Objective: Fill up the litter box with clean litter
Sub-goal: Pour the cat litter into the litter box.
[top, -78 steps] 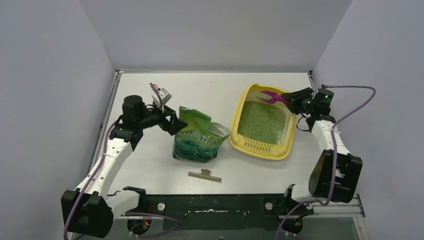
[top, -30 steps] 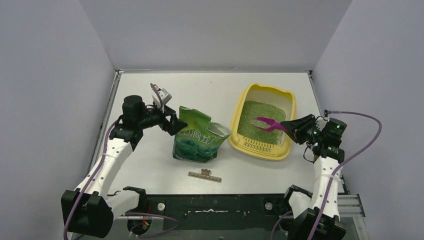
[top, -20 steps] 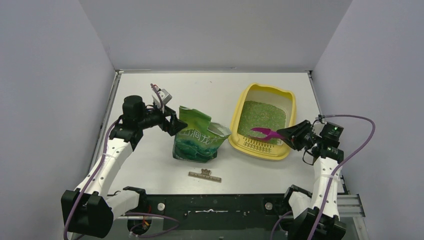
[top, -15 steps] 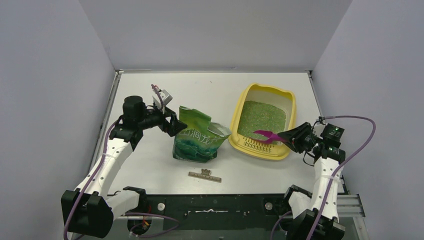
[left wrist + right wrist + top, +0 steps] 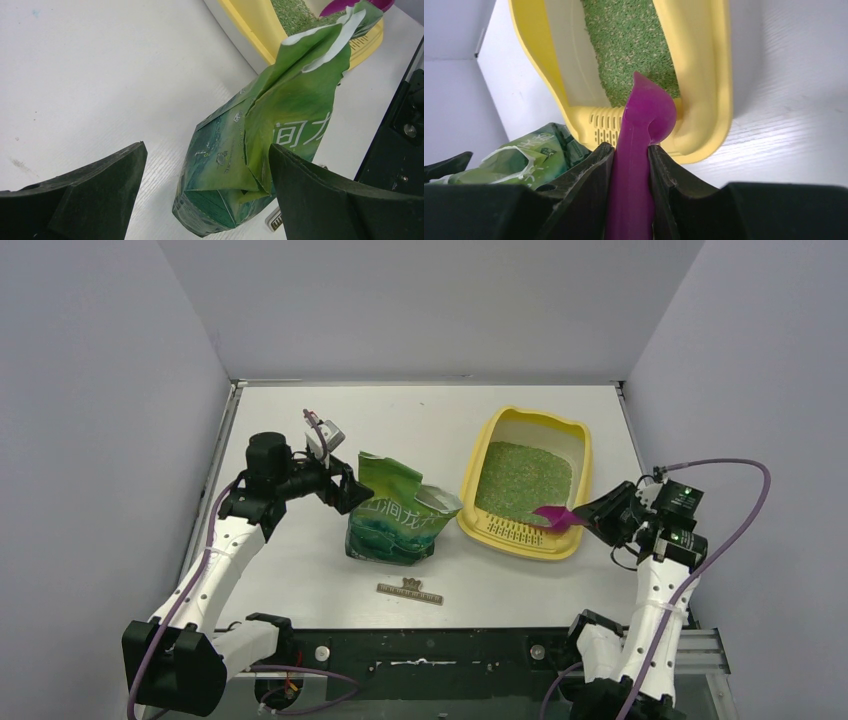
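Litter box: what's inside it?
Green litter lies across the litter box floor, hiding it. The magenta scoop, held in the right jaws, reaches over the grate end.

Two arms, one gripper spread, one clamped.
Left gripper (image 5: 350, 490) gapes empty, arm stretched forward; right gripper (image 5: 588, 521) pinches the magenta scoop (image 5: 646, 112), forearm upright.

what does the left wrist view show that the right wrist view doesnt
Only the left wrist view: the open left gripper, the green bag's printed side and folded base between its fingers, and a black plate at the table's edge.
Only the right wrist view: the right gripper shut on the magenta scoop's handle, and the litter box's slotted grate.
Both: the bag's open top, the yellow box, green litter, the scoop's bowl, the white table.
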Controlling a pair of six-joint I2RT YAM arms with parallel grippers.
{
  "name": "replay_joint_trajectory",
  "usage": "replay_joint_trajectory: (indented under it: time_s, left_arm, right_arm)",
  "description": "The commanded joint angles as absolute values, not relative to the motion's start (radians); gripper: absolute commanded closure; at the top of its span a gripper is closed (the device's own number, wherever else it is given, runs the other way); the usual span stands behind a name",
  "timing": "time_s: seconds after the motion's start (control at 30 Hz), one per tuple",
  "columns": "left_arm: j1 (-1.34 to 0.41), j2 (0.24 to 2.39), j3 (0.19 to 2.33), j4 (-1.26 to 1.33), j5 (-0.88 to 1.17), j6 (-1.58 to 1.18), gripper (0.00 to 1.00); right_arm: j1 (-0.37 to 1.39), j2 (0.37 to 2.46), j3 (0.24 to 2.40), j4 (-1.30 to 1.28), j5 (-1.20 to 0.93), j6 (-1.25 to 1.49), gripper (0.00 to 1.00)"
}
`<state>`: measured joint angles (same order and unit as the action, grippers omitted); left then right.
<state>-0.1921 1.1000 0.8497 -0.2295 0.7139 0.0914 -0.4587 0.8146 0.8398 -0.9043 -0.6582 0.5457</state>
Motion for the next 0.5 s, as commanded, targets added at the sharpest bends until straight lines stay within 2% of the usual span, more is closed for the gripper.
replay_joint_trajectory:
  time_s: [0.0, 0.27, 0.47]
  left_arm:
    - [-0.19, 1.081, 0.906, -0.22, 0.707, 0.108, 0.09]
    - [-0.193, 1.077, 0.932, -0.256, 0.687, 0.104, 0.09]
    - [-0.193, 1.074, 0.94, -0.259, 0.681, 0.092, 0.09]
  right_arm:
    - [-0.446, 0.805, 0.984, -1.036, -0.471, 0.448, 1.0]
    - [-0.394, 0.868, 1.172, -1.118, -0.375, 0.386, 1.0]
    - [-0.367, 0.926, 1.278, -1.098, -0.488, 0.375, 1.0]
